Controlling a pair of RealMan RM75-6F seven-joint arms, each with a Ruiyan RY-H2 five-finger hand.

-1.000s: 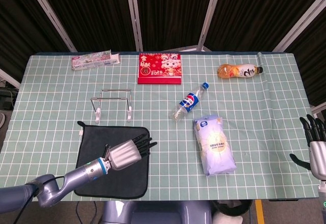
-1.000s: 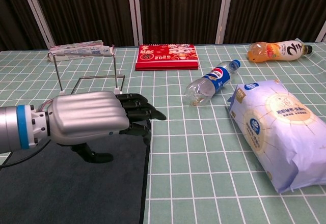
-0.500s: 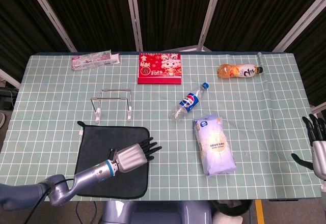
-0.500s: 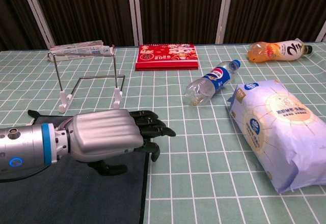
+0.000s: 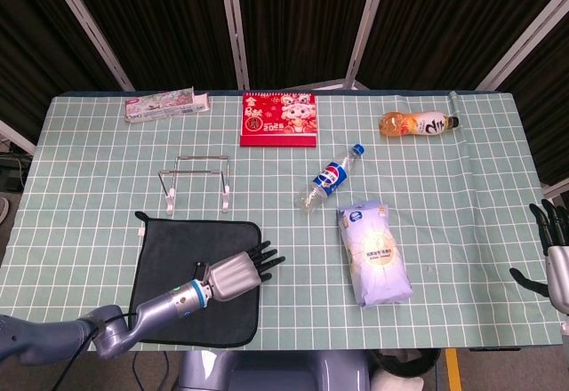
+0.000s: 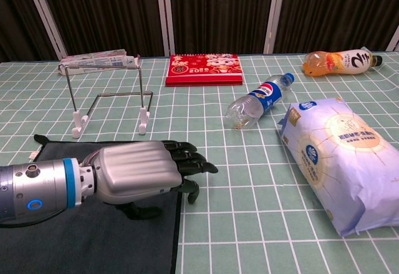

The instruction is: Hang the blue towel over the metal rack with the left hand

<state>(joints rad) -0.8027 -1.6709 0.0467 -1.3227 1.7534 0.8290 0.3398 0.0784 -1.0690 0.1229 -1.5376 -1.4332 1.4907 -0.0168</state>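
Green checked cloth covered the desk [image 5: 462,187], and on its near left part we saw the towel [image 5: 173,262] lying flat (dark, nearly black to our eye). Our left robot hand [image 5: 236,273] hovered low over the towel's right edge, fingers [image 6: 190,159] spread and reaching past it, holding nothing. We judged the metal rack [image 5: 197,180] lay straight beyond the towel, its bar running left to right, so the lift would go forward. Our right robot hand [image 5: 556,262] sat open, well apart.
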